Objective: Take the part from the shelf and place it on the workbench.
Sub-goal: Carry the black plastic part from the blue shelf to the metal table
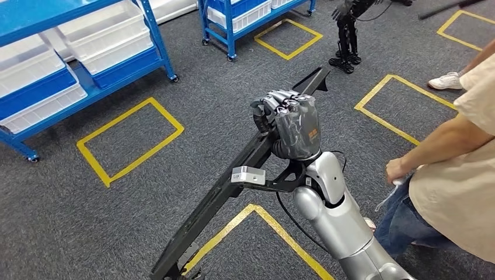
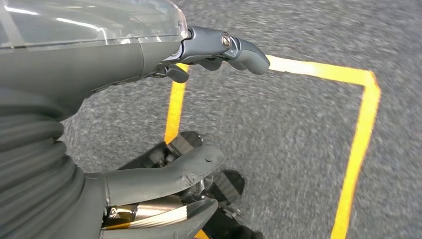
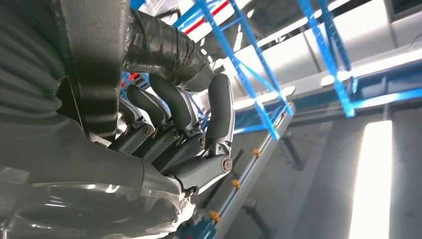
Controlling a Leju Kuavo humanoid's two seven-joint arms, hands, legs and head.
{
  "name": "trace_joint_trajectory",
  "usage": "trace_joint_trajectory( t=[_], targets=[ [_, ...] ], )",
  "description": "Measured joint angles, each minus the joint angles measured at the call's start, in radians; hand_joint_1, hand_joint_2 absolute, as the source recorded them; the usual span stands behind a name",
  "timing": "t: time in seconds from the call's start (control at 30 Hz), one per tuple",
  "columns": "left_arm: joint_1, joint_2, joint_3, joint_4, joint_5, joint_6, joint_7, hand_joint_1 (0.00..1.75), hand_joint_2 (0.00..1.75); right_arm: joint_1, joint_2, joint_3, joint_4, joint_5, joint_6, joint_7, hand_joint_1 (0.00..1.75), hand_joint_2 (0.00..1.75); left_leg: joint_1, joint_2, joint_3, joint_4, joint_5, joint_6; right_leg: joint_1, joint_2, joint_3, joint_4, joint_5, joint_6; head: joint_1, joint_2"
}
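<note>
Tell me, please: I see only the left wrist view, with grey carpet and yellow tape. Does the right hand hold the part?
Observer: Yes, the right hand grips a long black part, raised over the carpet.
Operator: Is anybody near?
Observer: A person stands close on the robot's right side.
Operator: Where is the shelf?
Observer: Blue shelves with white bins stand ahead on the left.
</note>
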Motion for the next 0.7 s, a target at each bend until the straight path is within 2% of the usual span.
trace_joint_trajectory(
  t=[0.07,0.1,0.13,0.17,0.2,0.23,0.3,0.33,0.37,0.43,0.47,0.5,0.57,0.6,0.63,0.67,0.7],
  targets=[
    [0.0,-0.001,0.0,0.0,0.0,-0.001,0.0,0.0,1.75,-0.003,0.0,0.0,-0.002,0.0,0.001,0.0,1.75,1.75,0.004,-0.049,-0.045,0.107,-0.062,-0.006,-0.001,0.021,-0.001,-0.002,0.004,-0.008,0.0,0.0],
    [0.002,-0.001,0.0,0.0,0.0,-0.002,0.0,0.0,1.75,-0.004,0.0,0.0,-0.002,0.001,0.001,0.0,1.75,1.75,0.005,-0.06,-0.077,0.175,-0.09,-0.007,0.0,0.033,-0.002,-0.002,0.005,-0.01,0.0,0.0],
    [0.003,-0.001,0.0,0.0,0.0,-0.002,0.0,0.0,1.75,-0.003,0.0,0.0,-0.002,0.001,0.001,0.0,1.75,1.75,0.005,-0.066,-0.103,0.228,-0.106,-0.007,0.001,0.047,-0.003,-0.001,0.005,-0.011,0.0,0.0],
    [0.004,-0.001,0.0,0.001,0.0,-0.003,0.0,0.0,1.75,-0.003,0.0,0.0,-0.002,0.001,0.001,0.0,1.75,1.75,0.005,-0.069,-0.115,0.25,-0.102,-0.005,0.003,0.061,-0.003,0.0,0.006,-0.011,0.0,0.0],
    [0.004,-0.001,0.0,0.001,0.0,-0.003,0.0,0.0,1.75,-0.002,0.0,0.0,-0.002,0.001,0.001,0.0,1.75,1.75,0.004,-0.071,-0.108,0.231,-0.078,-0.002,0.004,0.075,-0.003,0.001,0.006,-0.012,0.0,0.0],
    [0.003,0.0,0.0,0.001,-0.001,-0.003,0.0,0.0,1.75,-0.002,0.0,0.0,-0.003,0.001,0.001,0.0,1.75,1.75,0.004,-0.08,-0.084,0.177,-0.041,0.004,0.004,0.089,-0.003,0.002,0.006,-0.011,0.0,0.0],
    [0.001,0.0,0.0,0.001,-0.002,-0.004,0.0,0.0,1.75,-0.003,0.0,0.0,-0.004,0.001,0.001,0.0,1.75,1.75,0.005,-0.128,-0.026,0.046,0.02,0.016,0.003,0.114,-0.004,0.003,0.008,-0.008,0.0,0.0],
    [0.0,0.0,0.0,0.001,-0.002,-0.004,0.0,0.0,1.75,-0.004,0.0,0.0,-0.005,0.001,0.001,0.0,1.75,1.75,0.005,-0.148,-0.006,0.002,0.032,0.02,0.001,0.126,-0.007,0.003,0.011,-0.003,0.0,0.0],
    [0.0,-0.001,0.0,0.001,-0.002,-0.004,0.0,0.0,1.75,-0.004,0.0,0.0,-0.005,0.001,0.0,0.0,1.75,1.75,0.004,-0.16,0.003,-0.019,0.033,0.022,-0.002,0.137,-0.011,0.001,0.015,0.003,0.0,0.0],
    [-0.001,-0.002,0.0,0.001,-0.003,-0.004,0.0,0.0,1.75,-0.003,-0.001,-0.002,-0.005,0.001,0.0,0.001,1.75,1.75,0.004,-0.143,0.009,-0.033,0.035,0.026,-0.004,0.156,-0.016,-0.005,0.023,0.018,0.0,0.0],
    [-0.002,-0.004,-0.001,0.001,-0.003,-0.004,0.0,0.0,1.75,-0.003,-0.003,-0.004,-0.006,0.001,0.0,0.001,1.75,1.75,0.006,-0.13,0.012,-0.042,0.041,0.03,-0.003,0.144,-0.019,-0.003,0.021,0.023,0.001,0.0],
    [-0.004,-0.006,-0.001,0.001,-0.003,-0.004,0.0,0.0,1.75,-0.003,-0.005,-0.006,-0.007,0.001,0.0,0.001,1.75,1.75,0.007,-0.117,0.015,-0.051,0.047,0.035,0.0,0.119,-0.027,0.011,0.009,0.027,0.001,0.0],
    [-0.006,-0.009,-0.001,0.001,-0.003,-0.004,-0.001,0.0,1.75,-0.005,-0.007,-0.008,-0.008,0.001,0.0,0.001,1.75,1.75,0.007,-0.09,0.017,-0.062,0.054,0.044,0.003,0.052,-0.065,0.095,-0.045,0.031,0.002,0.0],
    [-0.005,-0.01,-0.002,0.001,-0.003,-0.004,-0.001,0.0,1.75,-0.006,-0.007,-0.008,-0.008,0.001,0.0,0.002,1.75,1.75,0.006,-0.076,0.016,-0.063,0.054,0.046,0.002,0.034,-0.093,0.157,-0.076,0.033,0.003,0.0],
    [-0.003,-0.01,-0.002,0.001,-0.003,-0.004,0.0,0.0,1.75,-0.005,-0.008,-0.008,-0.008,0.001,0.0,0.002,1.75,1.75,0.006,-0.061,0.015,-0.062,0.054,0.047,0.0,0.026,-0.117,0.21,-0.097,0.036,0.003,0.0],
    [-0.002,-0.01,-0.002,0.001,-0.003,-0.004,0.0,0.0,1.75,-0.004,-0.009,-0.008,-0.008,0.001,0.0,0.002,1.75,1.75,0.005,-0.046,0.014,-0.061,0.053,0.046,-0.001,0.023,-0.128,0.239,-0.101,0.038,0.003,0.0],
    [-0.001,-0.011,-0.002,0.001,-0.003,-0.004,0.0,0.0,1.75,-0.003,-0.01,-0.009,-0.008,0.001,0.0,0.002,1.75,1.75,0.005,-0.032,0.013,-0.059,0.051,0.045,-0.003,0.019,-0.122,0.232,-0.087,0.04,0.003,0.0]
  ],
)
